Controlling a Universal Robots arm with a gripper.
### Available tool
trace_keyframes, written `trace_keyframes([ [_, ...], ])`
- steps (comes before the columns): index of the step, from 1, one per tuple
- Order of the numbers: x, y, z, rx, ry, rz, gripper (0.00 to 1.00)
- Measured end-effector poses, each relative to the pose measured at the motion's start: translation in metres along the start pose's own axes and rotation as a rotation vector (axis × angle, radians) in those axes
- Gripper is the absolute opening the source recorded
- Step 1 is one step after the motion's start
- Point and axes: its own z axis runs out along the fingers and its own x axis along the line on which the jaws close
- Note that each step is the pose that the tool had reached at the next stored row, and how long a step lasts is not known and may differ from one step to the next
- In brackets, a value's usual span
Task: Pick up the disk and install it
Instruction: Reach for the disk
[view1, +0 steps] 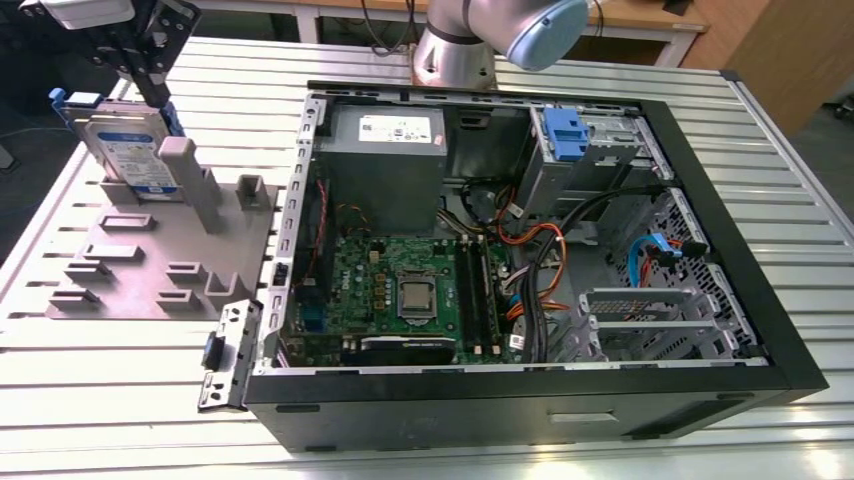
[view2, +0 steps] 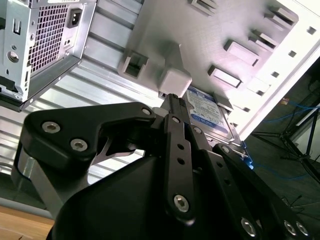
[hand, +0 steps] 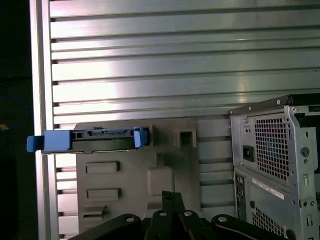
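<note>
The disk (view1: 134, 150) stands upright on its edge in a slot of the grey fixture plate (view1: 147, 265), at the exterior view's left. It is silver with a white-and-blue label and a blue carrier. My gripper (view1: 150, 88) hangs off to one side of it, fingers together and holding nothing. In the first wrist view the disk (hand: 90, 140) is seen edge-on, apart from my gripper (hand: 171, 196). In the second wrist view my gripper (view2: 172, 98) is by a grey post (view2: 175, 81), with the disk (view2: 207, 112) beyond it.
The open computer case (view1: 307, 200) lies to the exterior view's right of the fixture, with a grey power supply (view1: 387, 140), a motherboard (view1: 400, 280), cables and a fixed blue caddy (view1: 567, 135) inside. The case's rear panel (hand: 275, 165) is close by. Everything rests on a slatted metal table (view1: 134, 400).
</note>
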Motion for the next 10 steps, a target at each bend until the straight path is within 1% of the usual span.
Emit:
trace_keyframes([
  [10,0.0029,-0.0002,0.0003,0.0,0.0011,0.0,0.11],
])
